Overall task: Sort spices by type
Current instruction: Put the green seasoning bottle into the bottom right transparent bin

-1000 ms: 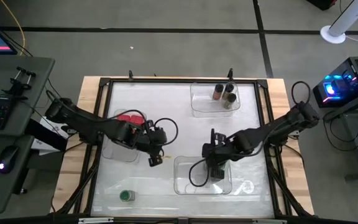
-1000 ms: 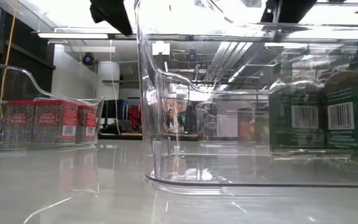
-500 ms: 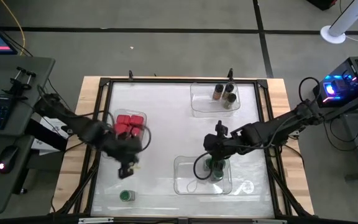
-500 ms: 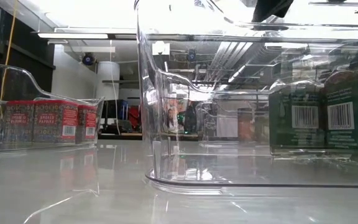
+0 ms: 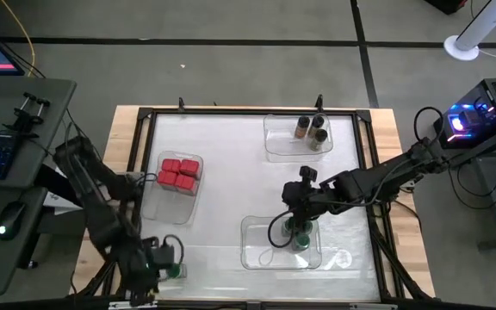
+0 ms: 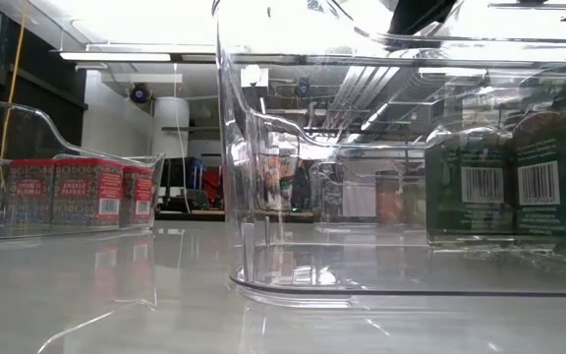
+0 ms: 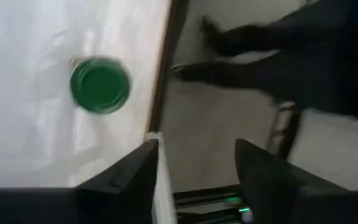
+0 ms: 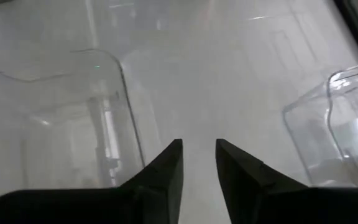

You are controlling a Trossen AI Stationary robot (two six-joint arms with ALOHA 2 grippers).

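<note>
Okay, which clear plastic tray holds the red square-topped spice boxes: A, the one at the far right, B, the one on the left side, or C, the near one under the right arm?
B: the red square-topped spice boxes sit in the clear plastic tray on the table's left side.

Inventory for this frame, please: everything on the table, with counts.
red spice boxes: four, red, in the left tray
brown jars: three, brownish with dark lids, in the far tray
green jars: at least two, dark green, in the near tray
loose jar: one, green lid, near-left table edge
left tool: open, empty, beside the loose jar
right tool: open, empty, over the near tray
</note>
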